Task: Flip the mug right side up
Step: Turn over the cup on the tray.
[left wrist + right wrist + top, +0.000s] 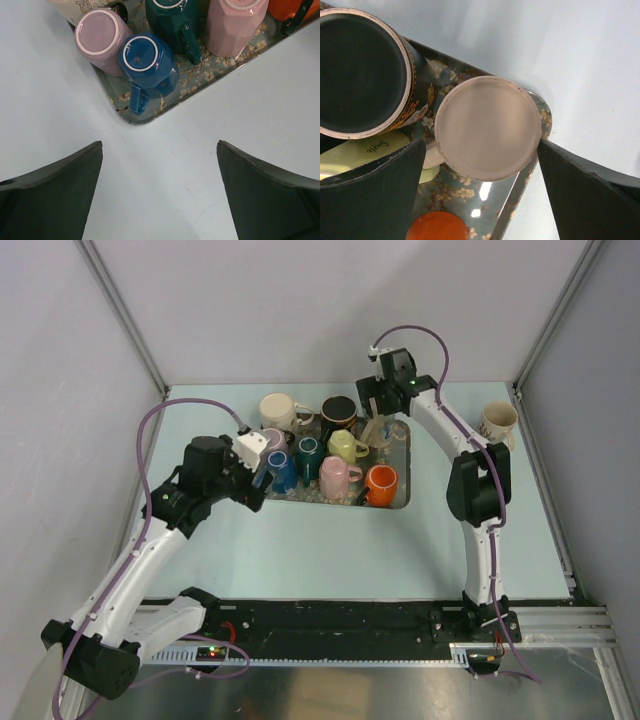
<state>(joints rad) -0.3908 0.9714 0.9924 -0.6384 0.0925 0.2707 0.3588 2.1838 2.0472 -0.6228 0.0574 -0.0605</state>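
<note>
Your left claw [159, 145] is released, its fingers spread wide over bare tabletop [165, 190] just off the near-left corner of the tray [172, 102]. There a blue mug [145, 60] stands upside down, touching a pink mug [100, 37] that is also bottom-up. At the tray's far-right corner your right claw [481, 142] is spread open too. An upside-down pale mug [487, 125] sits framed between its fingers, beside a black mug [362, 70]; you cannot tell whether the fingers touch it.
</note>
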